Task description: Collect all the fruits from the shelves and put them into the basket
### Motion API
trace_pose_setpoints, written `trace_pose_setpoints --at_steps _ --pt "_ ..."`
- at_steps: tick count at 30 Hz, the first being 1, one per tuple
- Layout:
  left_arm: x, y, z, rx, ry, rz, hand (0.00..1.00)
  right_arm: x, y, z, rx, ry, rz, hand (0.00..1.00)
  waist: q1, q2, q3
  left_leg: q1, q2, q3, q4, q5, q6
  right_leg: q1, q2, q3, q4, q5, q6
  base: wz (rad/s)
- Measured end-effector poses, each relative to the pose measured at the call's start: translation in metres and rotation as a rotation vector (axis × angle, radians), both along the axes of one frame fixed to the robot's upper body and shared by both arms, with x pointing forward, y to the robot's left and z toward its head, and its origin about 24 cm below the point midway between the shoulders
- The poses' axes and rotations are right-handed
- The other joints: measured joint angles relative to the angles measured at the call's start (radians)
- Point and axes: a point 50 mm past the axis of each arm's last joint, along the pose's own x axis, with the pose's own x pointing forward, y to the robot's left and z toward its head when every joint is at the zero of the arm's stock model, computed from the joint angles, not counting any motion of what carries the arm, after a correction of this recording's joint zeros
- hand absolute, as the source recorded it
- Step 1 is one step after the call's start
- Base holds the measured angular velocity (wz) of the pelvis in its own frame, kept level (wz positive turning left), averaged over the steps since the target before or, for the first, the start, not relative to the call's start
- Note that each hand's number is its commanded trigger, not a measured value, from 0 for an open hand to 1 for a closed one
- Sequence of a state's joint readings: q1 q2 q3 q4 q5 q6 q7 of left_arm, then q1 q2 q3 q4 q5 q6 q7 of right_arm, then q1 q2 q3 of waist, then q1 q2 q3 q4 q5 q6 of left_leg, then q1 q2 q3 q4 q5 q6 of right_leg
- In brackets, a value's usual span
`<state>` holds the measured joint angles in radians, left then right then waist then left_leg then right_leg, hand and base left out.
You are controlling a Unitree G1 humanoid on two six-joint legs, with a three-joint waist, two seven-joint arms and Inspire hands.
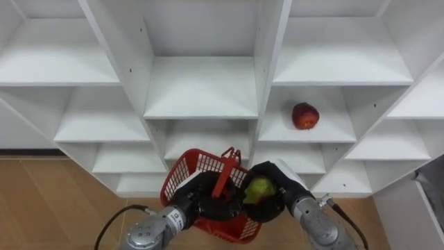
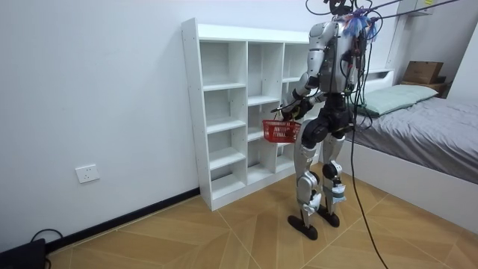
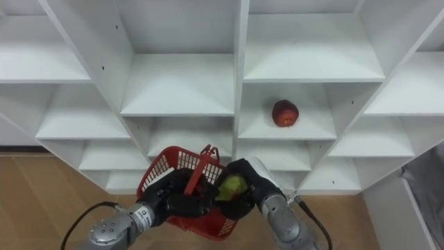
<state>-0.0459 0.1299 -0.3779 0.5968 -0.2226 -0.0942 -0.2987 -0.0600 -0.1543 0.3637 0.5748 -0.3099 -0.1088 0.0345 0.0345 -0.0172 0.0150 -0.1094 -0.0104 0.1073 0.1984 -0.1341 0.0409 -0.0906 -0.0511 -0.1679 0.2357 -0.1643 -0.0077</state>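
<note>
while the left hand gripped the basket, the right hand curled round a green fruit just over it; dropping it in seemed next, then reaching for the red apple on the shelf

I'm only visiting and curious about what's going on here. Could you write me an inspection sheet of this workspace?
surface: white shelf unit; the robot stands before it.
job's things: red apple on a right-column shelf; green fruit held at the red basket's rim.
clutter: nothing seen.
hands: left hand grips the red basket; right hand is curled round the green fruit.
cables: nothing seen on the shelves.
surroundings: wooden floor, bed, wall socket.
</note>
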Motion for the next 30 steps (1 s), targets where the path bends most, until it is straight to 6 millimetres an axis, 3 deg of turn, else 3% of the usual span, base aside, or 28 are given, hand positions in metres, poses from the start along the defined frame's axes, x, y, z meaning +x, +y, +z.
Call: trace_pose_setpoints --at_steps 30 --pt "-0.0017 -0.0009 -0.0007 -0.009 0.009 -0.017 1.0 0.0001 0.0048 0.0004 0.003 -0.003 0.013 0.0 0.0 -0.004 -0.0001 0.0 0.0 0.0 -0.001 0.0 0.0 0.0 -0.001 0.0 -0.001 0.0 0.0 0.0"
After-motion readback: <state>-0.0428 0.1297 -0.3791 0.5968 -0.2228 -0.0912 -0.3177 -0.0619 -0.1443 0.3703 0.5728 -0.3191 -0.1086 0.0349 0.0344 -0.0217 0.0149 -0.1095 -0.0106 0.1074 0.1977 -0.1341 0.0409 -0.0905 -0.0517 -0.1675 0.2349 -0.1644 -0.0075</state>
